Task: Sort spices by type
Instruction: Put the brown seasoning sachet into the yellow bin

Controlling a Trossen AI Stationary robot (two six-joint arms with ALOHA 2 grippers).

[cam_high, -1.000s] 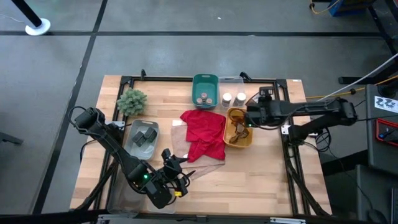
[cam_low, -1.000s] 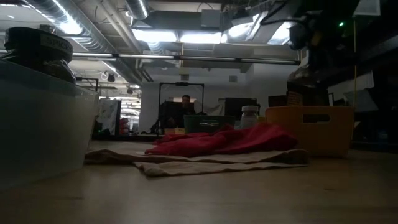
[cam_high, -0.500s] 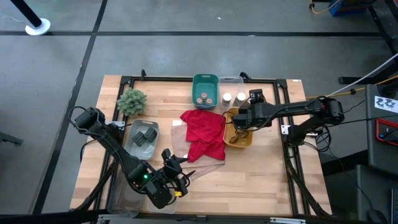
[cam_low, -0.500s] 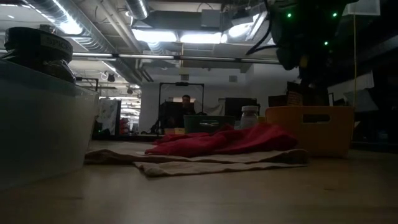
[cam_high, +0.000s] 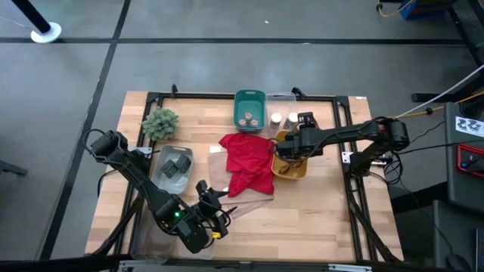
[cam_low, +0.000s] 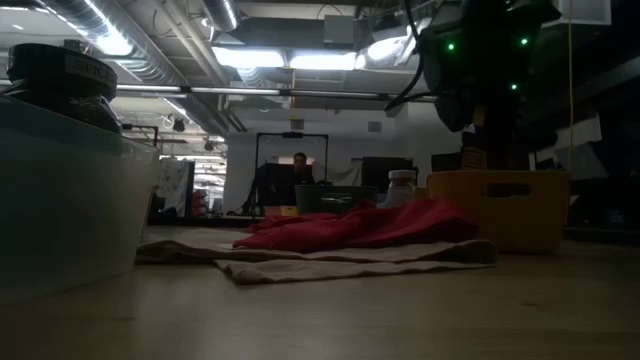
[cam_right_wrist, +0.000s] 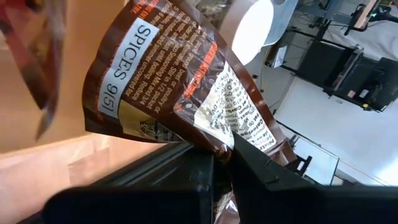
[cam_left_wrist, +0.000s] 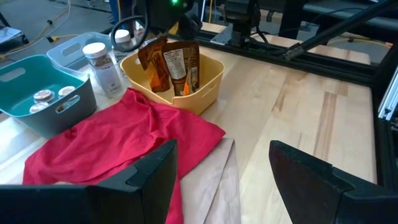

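A brown foil spice packet [cam_right_wrist: 180,93] is hanging pinched between the closed fingers of the right end effector [cam_right_wrist: 221,155], filling most of the right wrist frame; its label is reading "SPICES 915". In the high view this right end effector [cam_high: 290,148] is sitting over the yellow bin [cam_high: 301,172], right of centre on the tabletop [cam_high: 318,219]. In the left wrist view, packets [cam_left_wrist: 174,65] are standing upright inside the yellow bin [cam_left_wrist: 205,87] at upper centre.

Above the yellow bin in the high view, two white-lidded jars [cam_high: 276,119] are resting in a clear bin at upper centre. Just left of it, a teal bin [cam_high: 249,99] is holding jars with tan lids [cam_high: 246,119]. Dark grey tins [cam_high: 176,164] are lying in a clear tub at centre left, and one tin [cam_low: 60,70] is looming at the upper left of the low view.

A red cloth [cam_high: 246,160] is lying crumpled at the centre of the tabletop, touching the yellow bin's left side and overlapping a beige cloth [cam_high: 243,201] below it. A small green plant [cam_high: 160,122] is standing at the upper left.

The left end effector [cam_high: 206,198] is waiting at lower left with its fingers spread open, holding nothing; its dark fingers [cam_left_wrist: 149,180] are framing the bottom of the left wrist view.

A person [cam_low: 299,165] is sitting far back in the room in the low view.
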